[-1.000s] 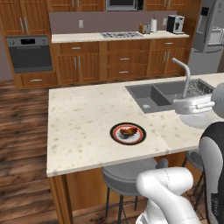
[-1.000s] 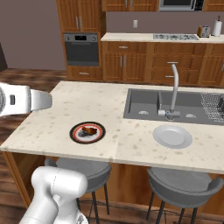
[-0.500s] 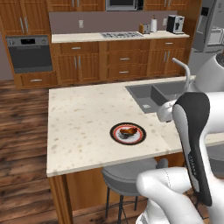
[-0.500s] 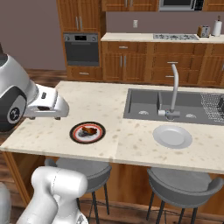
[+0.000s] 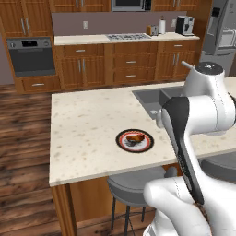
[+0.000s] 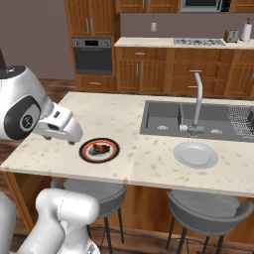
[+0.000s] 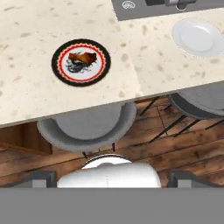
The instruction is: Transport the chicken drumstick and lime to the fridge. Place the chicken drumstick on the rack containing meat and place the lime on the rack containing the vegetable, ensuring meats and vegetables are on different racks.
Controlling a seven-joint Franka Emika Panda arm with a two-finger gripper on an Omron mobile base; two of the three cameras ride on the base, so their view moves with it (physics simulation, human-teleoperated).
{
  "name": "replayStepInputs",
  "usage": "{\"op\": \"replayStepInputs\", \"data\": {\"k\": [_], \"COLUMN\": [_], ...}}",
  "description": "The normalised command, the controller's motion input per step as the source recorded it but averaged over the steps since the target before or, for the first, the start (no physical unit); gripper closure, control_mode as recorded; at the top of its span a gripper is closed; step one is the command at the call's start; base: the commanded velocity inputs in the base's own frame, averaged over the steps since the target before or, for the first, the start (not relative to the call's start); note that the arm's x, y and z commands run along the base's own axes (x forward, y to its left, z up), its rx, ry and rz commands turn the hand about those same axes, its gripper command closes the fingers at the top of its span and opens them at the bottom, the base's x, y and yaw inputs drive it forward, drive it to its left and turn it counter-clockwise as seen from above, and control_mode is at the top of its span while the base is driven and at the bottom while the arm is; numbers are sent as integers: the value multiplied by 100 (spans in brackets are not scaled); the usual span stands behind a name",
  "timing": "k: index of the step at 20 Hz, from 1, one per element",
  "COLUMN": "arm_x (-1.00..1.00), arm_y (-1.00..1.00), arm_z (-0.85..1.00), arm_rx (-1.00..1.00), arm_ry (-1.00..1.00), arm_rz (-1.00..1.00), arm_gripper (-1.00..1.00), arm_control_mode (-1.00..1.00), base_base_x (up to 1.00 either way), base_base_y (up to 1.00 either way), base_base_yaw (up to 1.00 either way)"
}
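- On the pale speckled island counter [image 5: 87, 124], a round plate with a dark scalloped rim [image 5: 135, 140] is being shown near the front edge, and the chicken drumstick [image 7: 82, 57] is lying on it, glossy and brown-orange.
- In the hand view the gripper [image 7: 109, 177] is being held well above the counter's front edge and the grey stools [image 7: 87, 127], with its two dark tips standing wide apart and nothing between them.
- The drumstick is being seen up and to the left in that view, well apart from the fingertips, so no contact is being made.
- The step in hand is being judged as the approach to the first pick-up: nothing is being carried yet.
- The lime cannot be told apart in these pictures; a dark mark beside the drumstick on the plate is too small to name.
- The fridge [image 5: 223, 34] is being glimpsed at the far right of the left base view, well apart from the island.
- An empty white plate [image 6: 195, 155] is sitting beside the sink [image 6: 198, 121].
- For the next move, the open jaws are probably needing to be lowered over the drumstick's thick end, lined across it, then closed.
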Motion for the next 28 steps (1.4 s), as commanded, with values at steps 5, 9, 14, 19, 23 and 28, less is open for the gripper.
{"op": "replayStepInputs", "data": {"k": [5, 9, 14, 19, 23, 28], "arm_x": [14, 0, 5, 50, 95, 83], "arm_y": [0, 1, 13, 34, 13, 1], "arm_z": [-24, -22, -41, -33, -12, -21], "arm_rx": [4, 13, 12, 4, 5, 3], "arm_ry": [4, 1, 0, 0, 0, 0], "arm_rz": [-39, -34, -23, -27, -13, 0], "arm_gripper": [-100, -100, -100, -100, -100, -100], "arm_control_mode": [-100, -100, -100, -100, -100, -100], "base_base_x": [0, 0, 0, 0, 0, 0], "base_base_y": [0, 0, 0, 0, 0, 0], "base_base_yaw": [0, 0, 0, 0, 0, 0]}}
